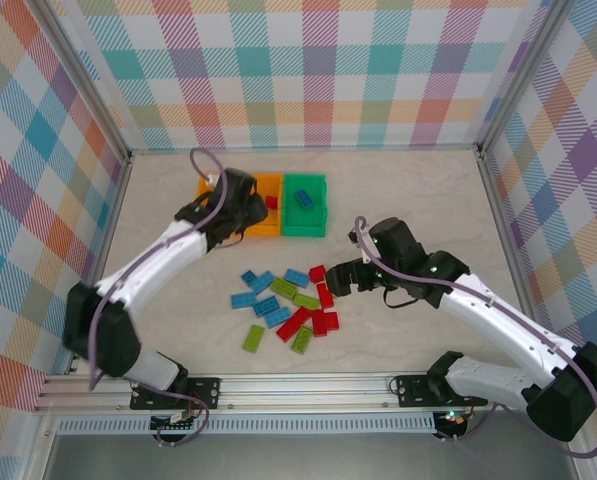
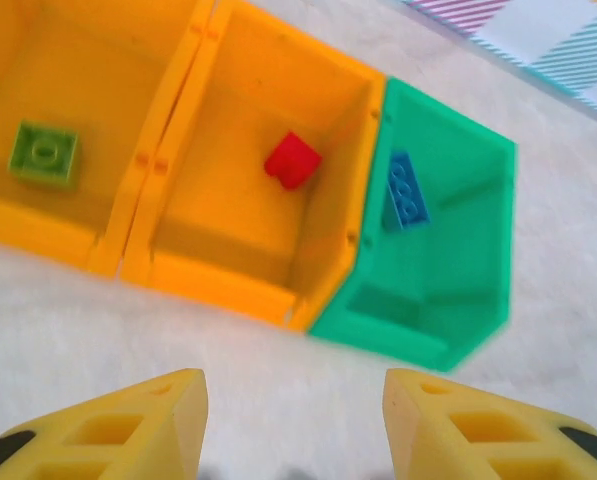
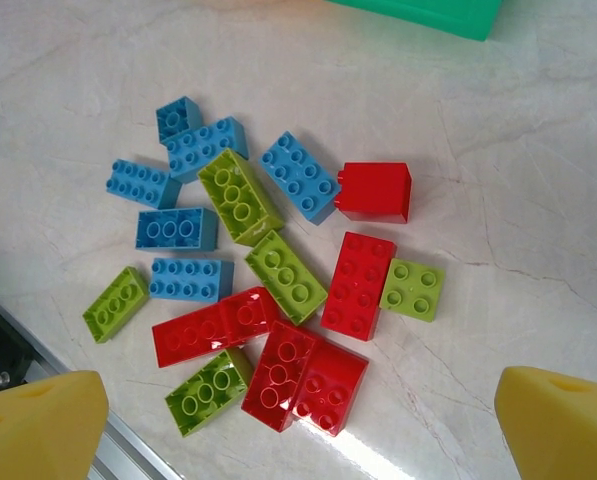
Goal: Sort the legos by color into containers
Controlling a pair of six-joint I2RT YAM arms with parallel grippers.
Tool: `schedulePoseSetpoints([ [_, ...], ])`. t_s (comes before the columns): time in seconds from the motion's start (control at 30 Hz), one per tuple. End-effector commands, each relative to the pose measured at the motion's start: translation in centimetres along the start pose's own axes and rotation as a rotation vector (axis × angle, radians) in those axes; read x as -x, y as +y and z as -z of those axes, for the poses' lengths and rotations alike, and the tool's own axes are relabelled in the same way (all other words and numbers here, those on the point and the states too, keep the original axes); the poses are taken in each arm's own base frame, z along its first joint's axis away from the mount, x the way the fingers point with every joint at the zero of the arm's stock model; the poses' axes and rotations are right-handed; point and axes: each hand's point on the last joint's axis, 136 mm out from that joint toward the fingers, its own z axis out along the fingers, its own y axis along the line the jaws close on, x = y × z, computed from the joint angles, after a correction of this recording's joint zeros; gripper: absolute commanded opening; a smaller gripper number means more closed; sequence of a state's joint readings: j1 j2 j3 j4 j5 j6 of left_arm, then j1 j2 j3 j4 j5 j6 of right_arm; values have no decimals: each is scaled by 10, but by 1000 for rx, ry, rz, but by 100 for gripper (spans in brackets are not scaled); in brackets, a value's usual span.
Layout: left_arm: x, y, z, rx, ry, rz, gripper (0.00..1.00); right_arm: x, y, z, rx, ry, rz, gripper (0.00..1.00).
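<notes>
1. Pastel plaid walls (image 1: 318, 70) enclose a pale marble-patterned tabletop (image 3: 518, 150).
2. Three small open-top plastic bins stand joined in a row toward the far side of the table: a left orange bin (image 2: 38, 225), a middle orange bin (image 2: 228, 270) and a green bin (image 2: 428, 310) at the right end.
3. A lime green square brick (image 2: 43, 153) lies flat in the left orange bin. A small red brick (image 2: 292, 160) sits in the middle orange bin, and a blue brick (image 2: 406, 190) leans tilted against the green bin's inner wall.
4. The loose pile of red, blue and lime green studded bricks (image 3: 356, 285) lies on the tabletop nearer the arm bases, well apart from the bins, with several bricks touching.
5. The left gripper (image 2: 293, 420) hangs just in front of the middle orange bin, its yellow fingers apart with nothing between them.
6. The right gripper (image 3: 308, 425) is beside the pile's right edge, fingers spread wide and holding nothing.
</notes>
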State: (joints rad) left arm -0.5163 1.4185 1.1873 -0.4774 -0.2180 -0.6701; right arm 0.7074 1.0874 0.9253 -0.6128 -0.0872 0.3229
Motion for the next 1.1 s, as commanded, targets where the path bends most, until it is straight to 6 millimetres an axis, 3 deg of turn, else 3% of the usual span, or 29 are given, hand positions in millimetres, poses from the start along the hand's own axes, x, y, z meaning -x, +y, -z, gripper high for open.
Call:
schedulePoseSetpoints([
  [0.0, -51, 35, 10, 60, 80, 76, 51, 0, -1, -10, 5, 4, -10, 100],
  [0.13, -94, 56, 16, 57, 152, 127, 51, 1, 1, -16, 20, 10, -7, 100],
  [0.3, -121, 67, -5, 87, 216, 172, 53, 3, 3, -20, 25, 26, -9, 100],
  [0.47, -129, 62, -43, 99, 233, 234, 63, 2, 0, -18, 14, 17, -11, 100],
  [0.6, -134, 64, -66, 156, 264, 197, 63, 1, -1, -14, 6, 16, -8, 100],
  [0.83, -144, 90, -74, 292, 283, 137, 60, 0, -3, -11, -5, -2, -6, 100],
  [1.07, -149, 106, -77, 336, 288, 123, 43, 3, -1, -13, 5, -3, -9, 100],
])
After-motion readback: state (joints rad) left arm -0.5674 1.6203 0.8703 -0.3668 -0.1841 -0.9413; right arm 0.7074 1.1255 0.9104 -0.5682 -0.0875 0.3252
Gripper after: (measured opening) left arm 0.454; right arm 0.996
